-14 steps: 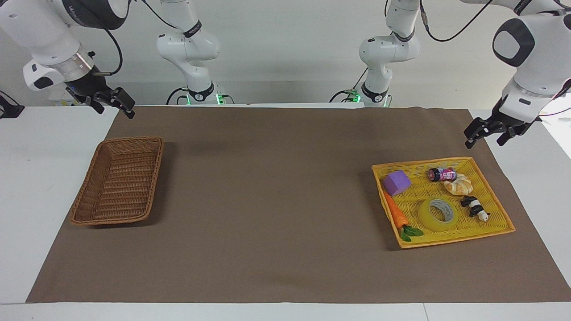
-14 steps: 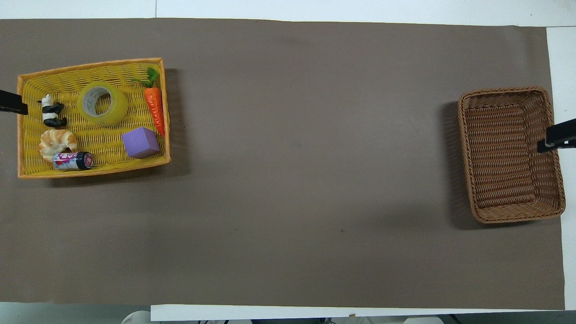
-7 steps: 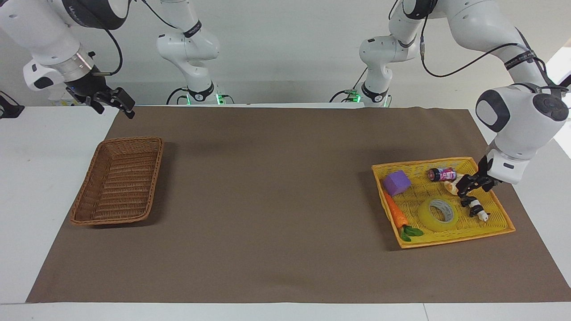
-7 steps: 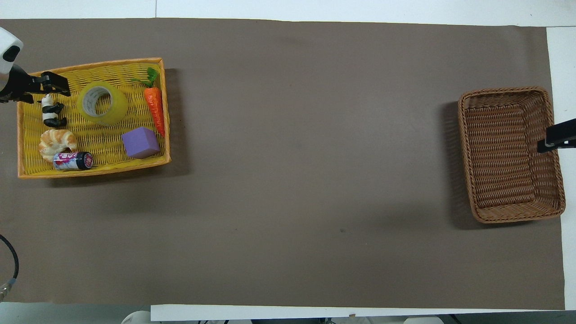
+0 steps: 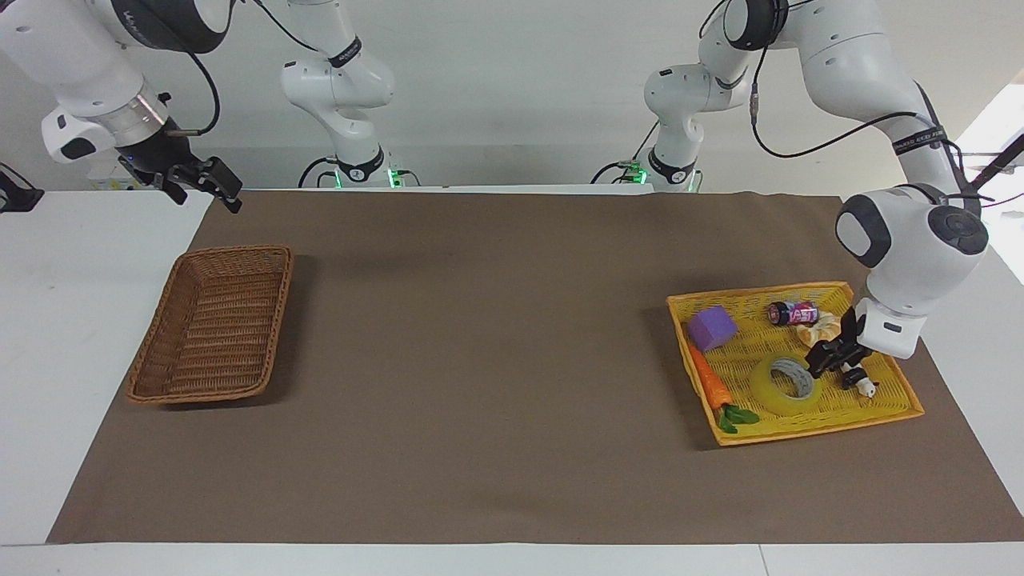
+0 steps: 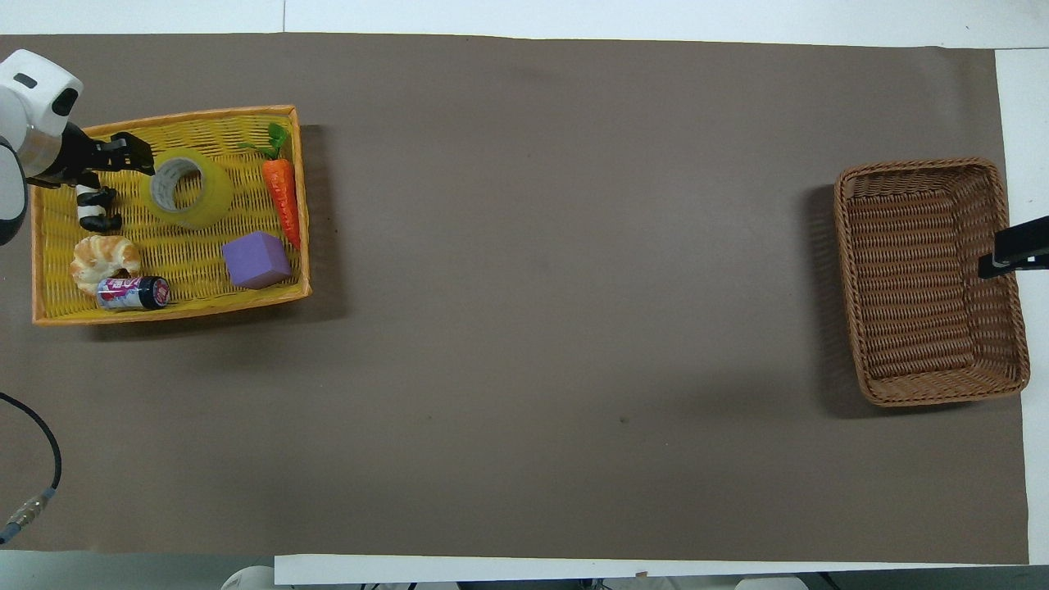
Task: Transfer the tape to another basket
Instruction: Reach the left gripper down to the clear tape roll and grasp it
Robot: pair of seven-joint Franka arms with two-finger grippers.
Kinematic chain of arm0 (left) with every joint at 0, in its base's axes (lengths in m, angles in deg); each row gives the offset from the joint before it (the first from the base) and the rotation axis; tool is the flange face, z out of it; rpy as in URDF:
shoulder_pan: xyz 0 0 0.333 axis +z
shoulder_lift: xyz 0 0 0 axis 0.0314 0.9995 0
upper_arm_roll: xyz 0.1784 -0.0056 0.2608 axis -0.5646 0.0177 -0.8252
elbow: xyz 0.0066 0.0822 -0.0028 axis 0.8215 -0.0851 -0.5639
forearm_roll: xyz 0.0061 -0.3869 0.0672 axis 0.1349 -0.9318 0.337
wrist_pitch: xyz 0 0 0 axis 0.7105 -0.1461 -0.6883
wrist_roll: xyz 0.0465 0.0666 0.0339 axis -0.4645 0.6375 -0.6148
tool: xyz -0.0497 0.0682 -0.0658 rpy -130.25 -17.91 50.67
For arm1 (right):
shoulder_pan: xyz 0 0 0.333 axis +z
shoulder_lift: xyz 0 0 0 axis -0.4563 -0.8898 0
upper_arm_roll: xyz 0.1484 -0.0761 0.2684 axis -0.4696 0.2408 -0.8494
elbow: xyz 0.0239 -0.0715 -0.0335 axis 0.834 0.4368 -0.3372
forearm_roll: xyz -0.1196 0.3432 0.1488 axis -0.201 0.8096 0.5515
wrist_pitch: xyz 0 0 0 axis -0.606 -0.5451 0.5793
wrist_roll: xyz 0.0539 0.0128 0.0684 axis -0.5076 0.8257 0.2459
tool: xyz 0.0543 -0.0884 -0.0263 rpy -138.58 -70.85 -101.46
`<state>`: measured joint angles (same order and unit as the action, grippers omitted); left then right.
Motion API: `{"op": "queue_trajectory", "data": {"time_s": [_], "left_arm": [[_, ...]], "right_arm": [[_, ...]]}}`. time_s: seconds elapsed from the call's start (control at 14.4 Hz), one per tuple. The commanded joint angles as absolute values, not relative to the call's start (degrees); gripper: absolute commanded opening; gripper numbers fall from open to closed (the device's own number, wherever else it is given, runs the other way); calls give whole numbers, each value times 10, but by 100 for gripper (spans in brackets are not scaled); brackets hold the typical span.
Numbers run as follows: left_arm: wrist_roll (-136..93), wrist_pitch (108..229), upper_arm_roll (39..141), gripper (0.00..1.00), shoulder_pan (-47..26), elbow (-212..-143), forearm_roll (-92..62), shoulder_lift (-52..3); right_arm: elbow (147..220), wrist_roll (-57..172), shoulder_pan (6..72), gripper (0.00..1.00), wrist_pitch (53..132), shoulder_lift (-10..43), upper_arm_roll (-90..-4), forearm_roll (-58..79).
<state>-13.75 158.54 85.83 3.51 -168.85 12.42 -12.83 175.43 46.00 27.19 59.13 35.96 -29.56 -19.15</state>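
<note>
Panda toy (image 5: 858, 381) half under left gripper (image 5: 824, 362)

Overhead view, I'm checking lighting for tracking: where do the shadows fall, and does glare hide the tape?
Overhead view: soft shadows lie beside the brown basket and yellow tray, toward the table's middle and nearer the robots. No glare hides the tape. Facing view: light is even.

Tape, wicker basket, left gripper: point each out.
tape (image 6: 185, 188), overhead view, top rim of the roll
wicker basket (image 5: 210, 332), facing view, woven floor
left gripper (image 5: 822, 358), facing view, between the fingertips
</note>
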Motion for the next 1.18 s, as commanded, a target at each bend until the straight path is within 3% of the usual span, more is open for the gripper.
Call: {"op": "queue_trajectory", "data": {"time_s": [0.0,0.42,0.49,0.62,0.69,0.97,1.11], "left_arm": [[-150,1662,855,80,30,-1749,131,-129],[-147,1706,855,79,19,-1787,131,-118],[-147,1715,855,67,18,-1793,131,-118],[-146,1702,855,8,20,-1792,131,-119],[-146,1694,855,0,20,-1786,131,-119],[-145,1619,855,0,22,-1712,131,-113],[-145,1498,858,0,18,-1618,122,-116]], "right_arm": [[1763,472,270,100,588,369,-299,-196],[1763,472,270,100,588,369,-299,-196],[1763,472,270,100,588,369,-299,-196],[1763,472,270,100,588,369,-299,-196],[1763,472,270,100,588,369,-299,-196],[1763,472,270,100,588,369,-299,-196],[1763,472,270,100,588,369,-299,-196]]}}
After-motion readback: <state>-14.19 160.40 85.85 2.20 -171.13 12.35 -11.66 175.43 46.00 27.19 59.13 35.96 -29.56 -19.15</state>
